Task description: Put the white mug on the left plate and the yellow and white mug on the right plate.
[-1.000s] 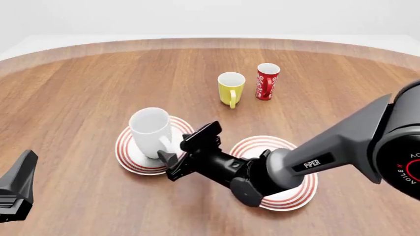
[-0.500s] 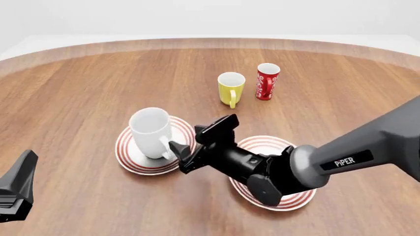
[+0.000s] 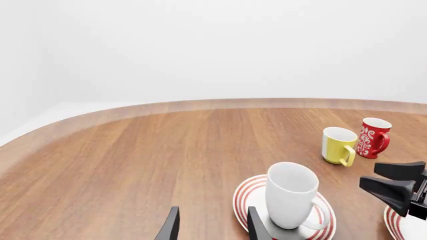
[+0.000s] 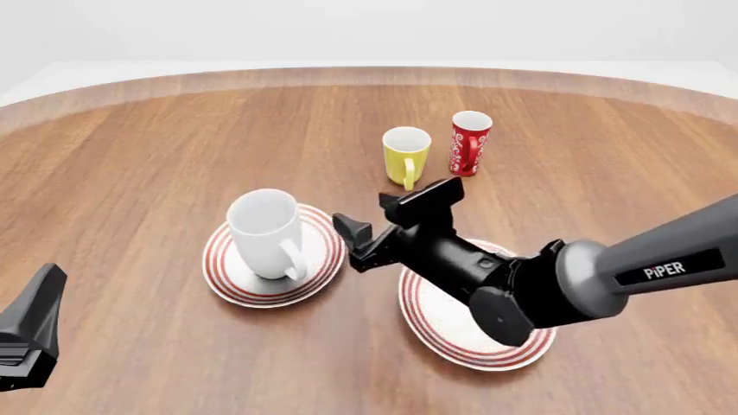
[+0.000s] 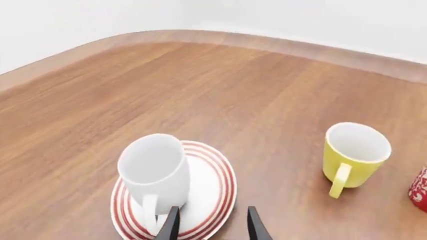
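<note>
Right tool (image 4: 386, 220) open; three mugs, two plates.

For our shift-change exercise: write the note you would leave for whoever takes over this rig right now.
Right pincer: open, empty, hovering between the plates.
Left pincer: open, empty, parked near the table's near left edge.
Done: white mug stands upright on the left plate.
Left: yellow and white mug sits on the table beside a red mug; it must go to the right plate, which holds no mug.
</note>
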